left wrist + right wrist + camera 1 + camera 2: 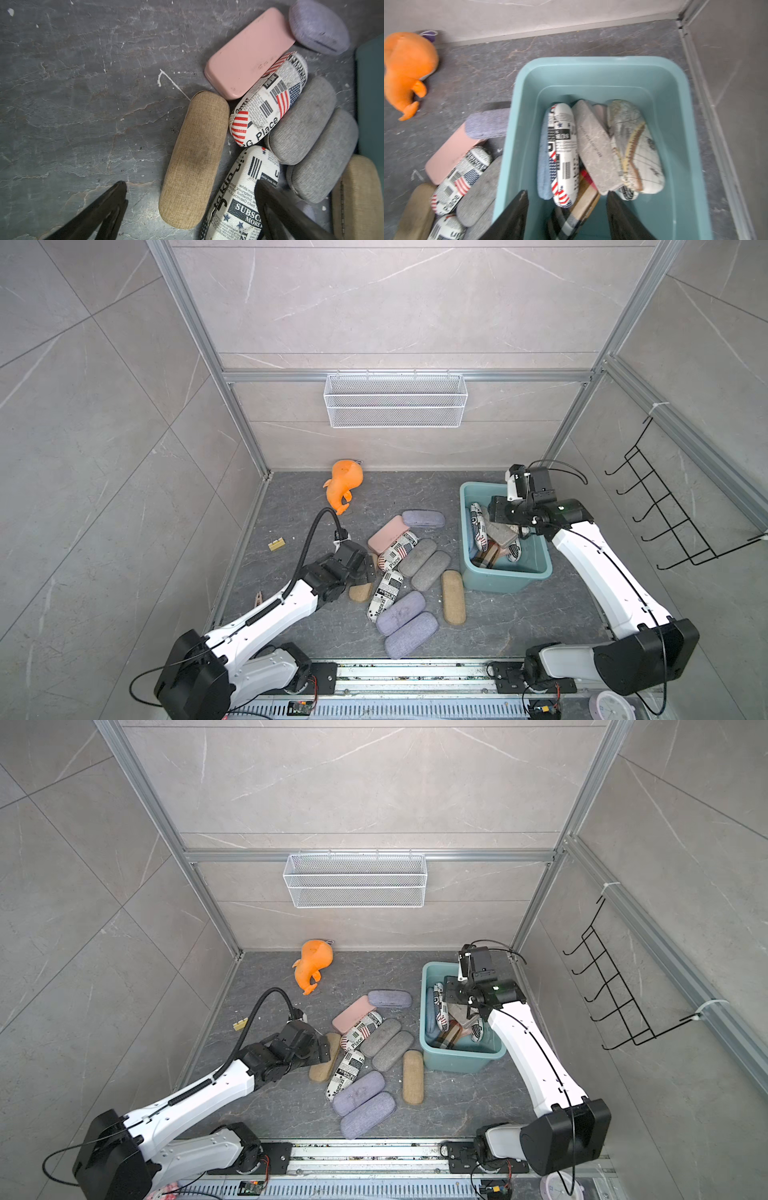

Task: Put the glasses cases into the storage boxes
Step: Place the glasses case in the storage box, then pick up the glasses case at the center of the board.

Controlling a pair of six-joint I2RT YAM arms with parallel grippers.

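Okay, loose glasses cases [386, 595] are heaped mid-desk [291, 510], a dark veined stone-look slab; all are oblong with rounded ends. The tan case [195, 162] is coarse woven linen, and in the wrist view its near end lies between the fingers of the left end effector [190, 182], which stand wide apart and grip nothing. The pink case [249, 54] is smooth, flat and boxier, lying diagonal and touching the glossy flag-print case [268, 99] parallel to it. Two grey felt-like cases [423, 556] lie side by side on the same diagonal. The second tan case [453, 596] points toward the back wall [395, 448]. The lilac cases [401, 612] are fine weave, paired at the heap's near edge.

The teal tub [675, 87] is smooth plastic with rounded corners and a rolled rim, on the right. Inside, overlapping cases lie lengthwise: striped print case [562, 153], marbled grey case [593, 149], map-print case [633, 145], plaid case [566, 222]. The right end effector [567, 192] hovers over the tub, fingers apart, empty.
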